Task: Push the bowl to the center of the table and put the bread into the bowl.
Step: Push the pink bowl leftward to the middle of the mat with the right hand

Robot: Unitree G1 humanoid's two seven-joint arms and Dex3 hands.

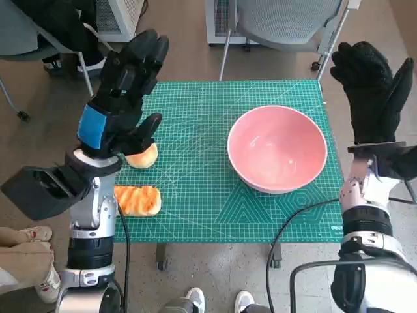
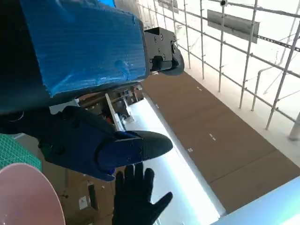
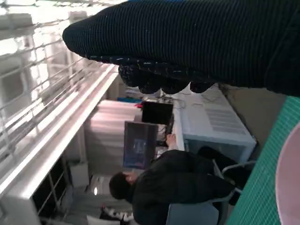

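Observation:
A pink bowl stands on the right half of the green cutting mat; its rim shows in the left wrist view and its edge in the right wrist view. Two pieces of bread lie at the mat's left: a round bun partly under my left hand, and a flat toasted piece at the mat's edge. My left hand is raised above the bun, fingers spread, holding nothing. My right hand is raised beyond the table's right edge, fingers up and apart, empty; it also appears as the gloved hand in the left wrist view.
A chair stands behind the table, another chair at the back left. A black cable runs over the mat's front right corner. A person's shoes show in front, a person sits at a monitor.

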